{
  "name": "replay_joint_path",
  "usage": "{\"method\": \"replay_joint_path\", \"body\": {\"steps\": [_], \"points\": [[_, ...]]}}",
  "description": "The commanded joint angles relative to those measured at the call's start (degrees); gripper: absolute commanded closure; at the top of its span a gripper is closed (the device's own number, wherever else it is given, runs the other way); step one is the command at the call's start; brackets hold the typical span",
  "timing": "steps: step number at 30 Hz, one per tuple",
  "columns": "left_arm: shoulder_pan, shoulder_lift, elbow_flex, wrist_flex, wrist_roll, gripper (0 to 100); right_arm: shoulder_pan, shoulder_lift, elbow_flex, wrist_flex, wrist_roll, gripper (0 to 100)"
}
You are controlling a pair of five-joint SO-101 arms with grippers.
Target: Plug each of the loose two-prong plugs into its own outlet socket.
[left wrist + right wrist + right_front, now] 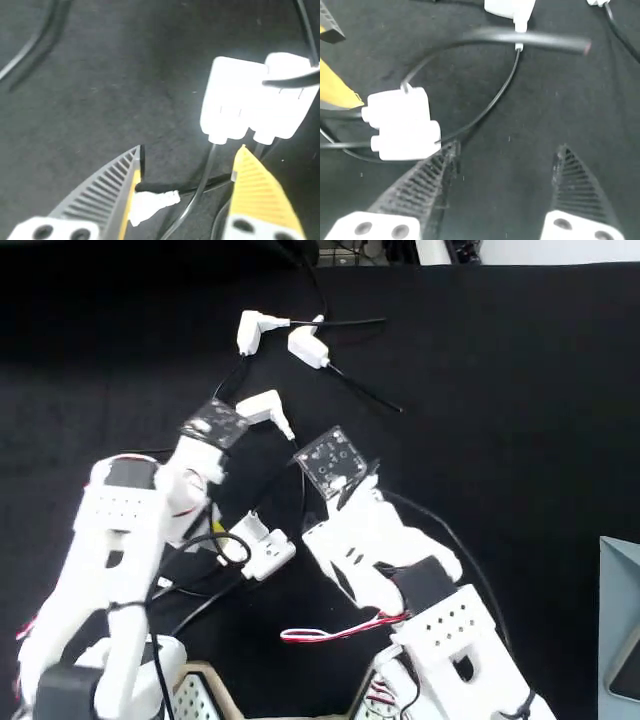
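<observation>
A pair of white outlet sockets (262,545) lies side by side on the black cloth between the two arms, with black cables running from it. Three white two-prong plugs lie loose farther back: one (250,330), a second (308,345) and a third (265,405). My left gripper (190,150) is open, its yellow fingers (255,195) just short of the sockets (255,105). A small white piece (150,205) on a black cable lies under it. My right gripper (509,148) is open above bare cloth, beside the sockets (402,125). A plug (510,7) lies beyond it.
Thin black cables (300,480) loop across the cloth around the sockets and plugs. A thicker black cable end (535,40) lies across the right wrist view. A grey bin (620,620) stands at the right edge of the table.
</observation>
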Motion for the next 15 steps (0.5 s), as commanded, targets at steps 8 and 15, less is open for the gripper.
{"method": "replay_joint_path", "body": {"steps": [8, 15], "points": [[3.74, 25.32, -12.18, -5.36, -0.18, 71, 0.79, -0.84, 1.54, -2.73, 0.26, 70.9], [3.56, 36.75, -25.71, -8.35, 2.81, 84, 0.79, -0.84, 3.12, -4.57, 0.26, 71.0]]}}
